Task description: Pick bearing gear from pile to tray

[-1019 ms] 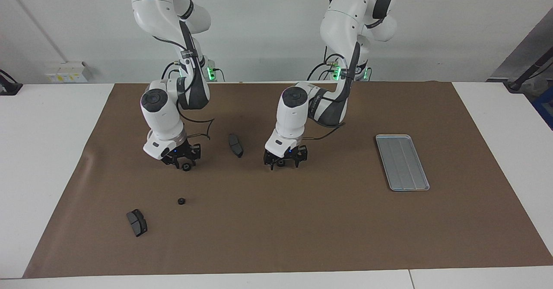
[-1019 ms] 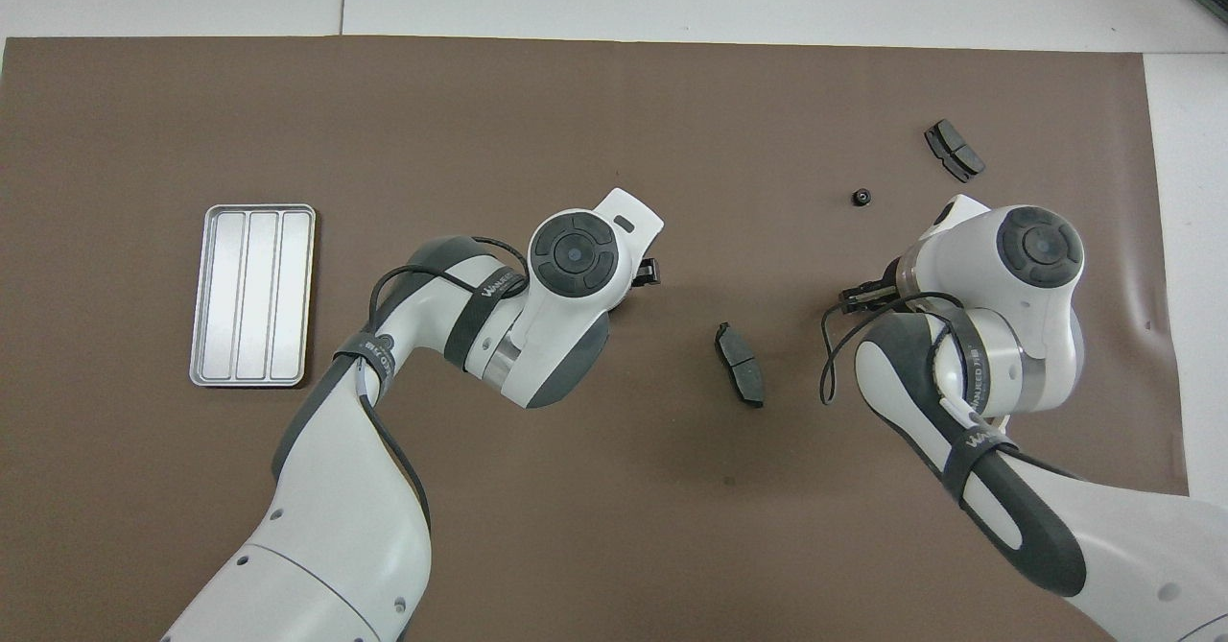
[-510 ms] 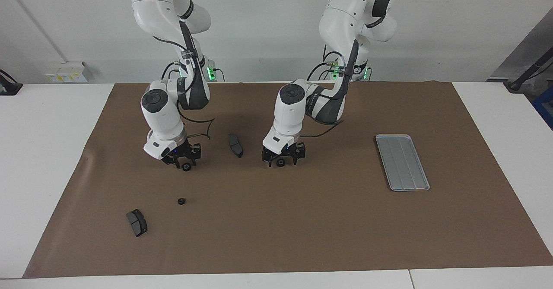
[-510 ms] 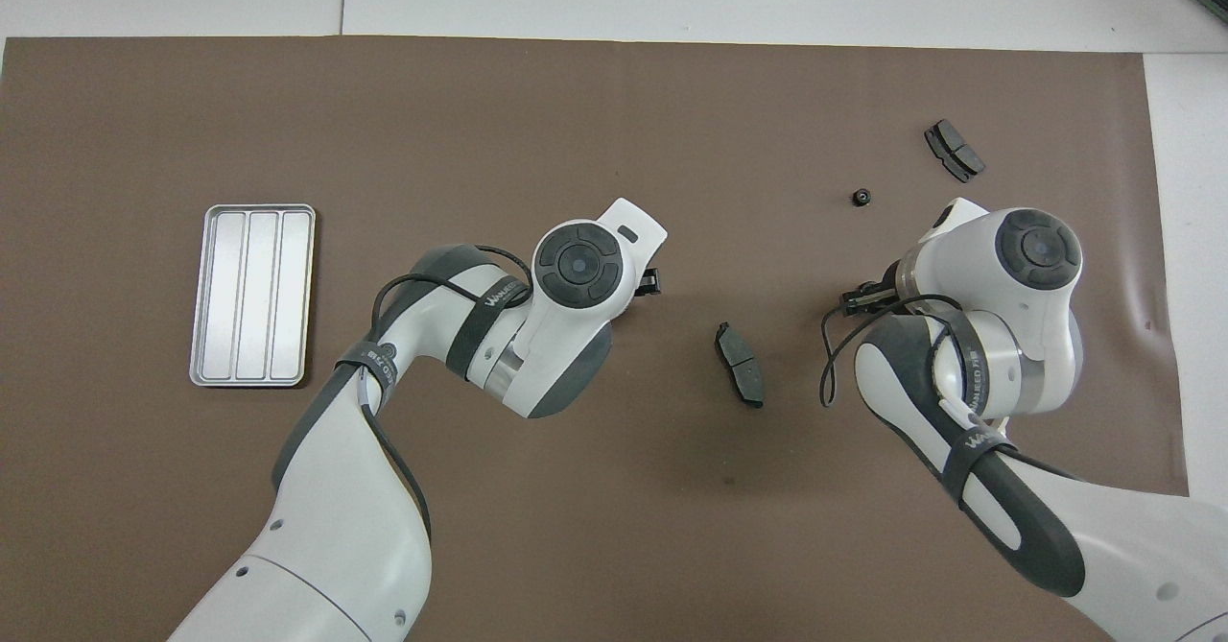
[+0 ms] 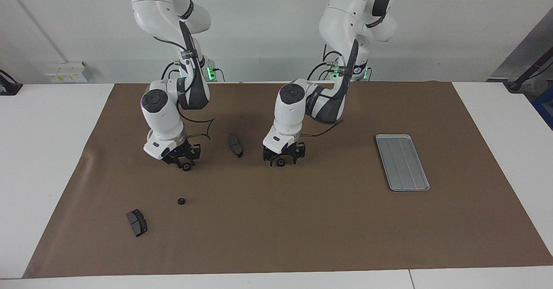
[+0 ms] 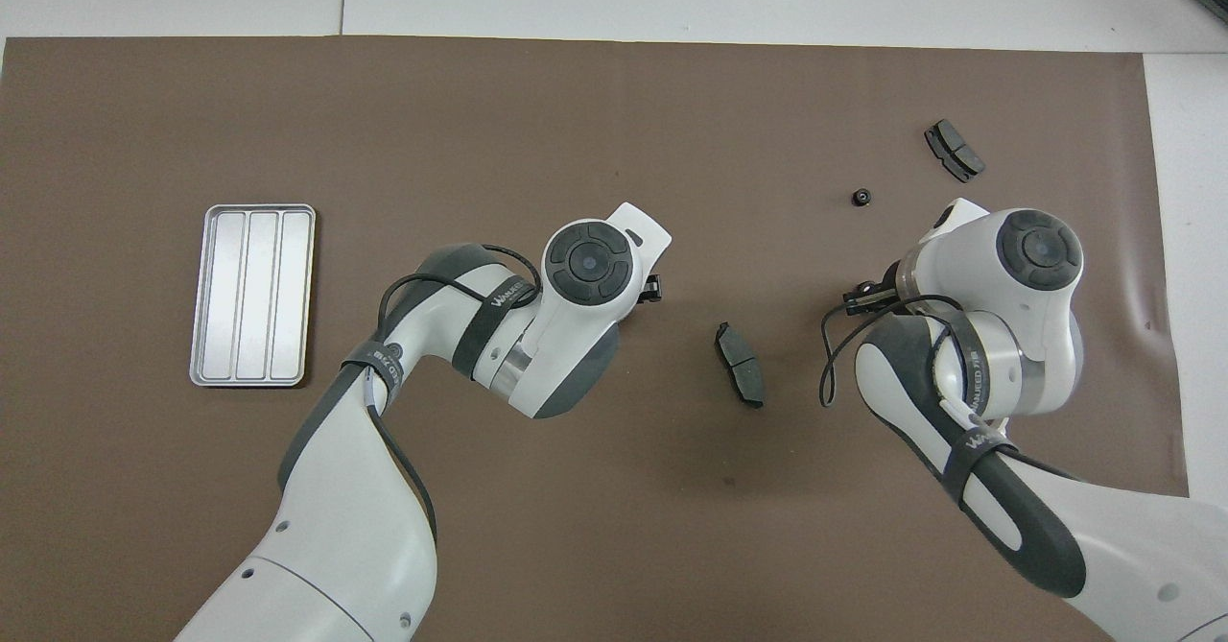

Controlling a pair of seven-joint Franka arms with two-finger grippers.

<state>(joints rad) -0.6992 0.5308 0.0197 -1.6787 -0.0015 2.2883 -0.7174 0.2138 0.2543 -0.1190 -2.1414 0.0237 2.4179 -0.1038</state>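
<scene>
Both arms were down at the brown mat [image 5: 302,220], each gripper set low over 1 small black gear. The right gripper [image 5: 185,164], at the right arm's end of the table, stood with a gear [image 5: 186,167] between its fingertips, apparently pinching it, though the grip itself could not be confirmed. The left gripper [image 5: 283,161], near the middle of the mat, straddled a second gear [image 5: 281,163] with its fingers spread to either side, not yet pressed onto it. A third gear [image 5: 181,201] lay loose, farther from the robots than the right gripper, with 1 brake pad [image 5: 137,222] near it. A second brake pad [image 5: 236,145] lay between the 2 grippers. The tray [image 5: 425,185] sat toward the left arm's end of the table, well apart from all the parts, and held nothing that could be seen.

Judged from this layout, the task was at an early stage: no gear had reached the tray; 2 were at the point of being grasped, and lifting, carrying and release remained, as did the third gear.
</scene>
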